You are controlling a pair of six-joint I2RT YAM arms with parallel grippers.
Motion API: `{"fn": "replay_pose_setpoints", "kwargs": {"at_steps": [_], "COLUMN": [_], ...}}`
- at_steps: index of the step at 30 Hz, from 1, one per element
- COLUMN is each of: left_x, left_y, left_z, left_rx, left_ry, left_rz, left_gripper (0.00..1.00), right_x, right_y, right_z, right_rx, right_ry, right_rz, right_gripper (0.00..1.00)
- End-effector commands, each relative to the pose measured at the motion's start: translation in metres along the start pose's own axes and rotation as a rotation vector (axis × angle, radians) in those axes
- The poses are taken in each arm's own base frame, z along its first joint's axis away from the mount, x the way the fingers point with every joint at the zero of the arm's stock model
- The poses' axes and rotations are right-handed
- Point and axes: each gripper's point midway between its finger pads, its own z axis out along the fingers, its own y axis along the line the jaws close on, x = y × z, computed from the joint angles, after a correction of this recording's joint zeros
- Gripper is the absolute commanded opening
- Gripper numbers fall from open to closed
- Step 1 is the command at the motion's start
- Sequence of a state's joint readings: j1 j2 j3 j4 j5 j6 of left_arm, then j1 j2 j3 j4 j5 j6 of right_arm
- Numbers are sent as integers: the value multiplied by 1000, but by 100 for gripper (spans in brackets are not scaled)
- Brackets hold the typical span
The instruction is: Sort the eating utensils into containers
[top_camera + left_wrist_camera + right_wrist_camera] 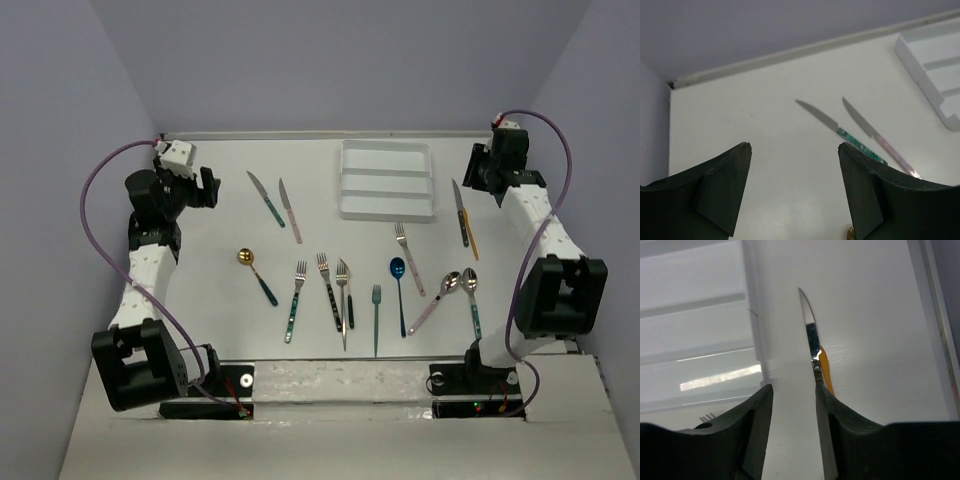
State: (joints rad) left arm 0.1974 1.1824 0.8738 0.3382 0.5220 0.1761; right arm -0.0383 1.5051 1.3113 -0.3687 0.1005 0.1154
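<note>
The white three-compartment tray lies at the back middle of the table, with nothing in it that I can see. A teal-handled knife and a pink-handled knife lie left of it. Forks and spoons lie in a row nearer the front, among them a gold spoon and a blue spoon. Two knives lie right of the tray. My left gripper is open and empty, raised at the far left. My right gripper is closing and empty, above the gap between the tray and the two knives.
The left wrist view shows both left knives ahead and the tray corner at the right. The right wrist view shows the tray wall, a dark-handled knife and an orange handle. Walls close three sides.
</note>
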Motion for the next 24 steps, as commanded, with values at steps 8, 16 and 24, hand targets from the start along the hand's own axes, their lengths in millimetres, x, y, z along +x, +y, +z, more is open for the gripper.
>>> {"fn": "replay_pose_setpoints", "kwargs": {"at_steps": [8,16,24], "left_x": [128,145,153], "left_y": [-19,-21,-20], "left_z": [-26,-25,-25], "left_rx": [35,46,40], "left_ry": [339,368,377], "left_rz": [-35,-36,-31], "left_gripper": [82,83,84], "right_x": [113,137,145], "right_y": [-27,-32,-37], "right_z": [50,78,98], "right_rx": [44,66,83], "right_ry": [463,539,572], "right_rz": [-26,-50,-85], "right_gripper": [37,36,31]}}
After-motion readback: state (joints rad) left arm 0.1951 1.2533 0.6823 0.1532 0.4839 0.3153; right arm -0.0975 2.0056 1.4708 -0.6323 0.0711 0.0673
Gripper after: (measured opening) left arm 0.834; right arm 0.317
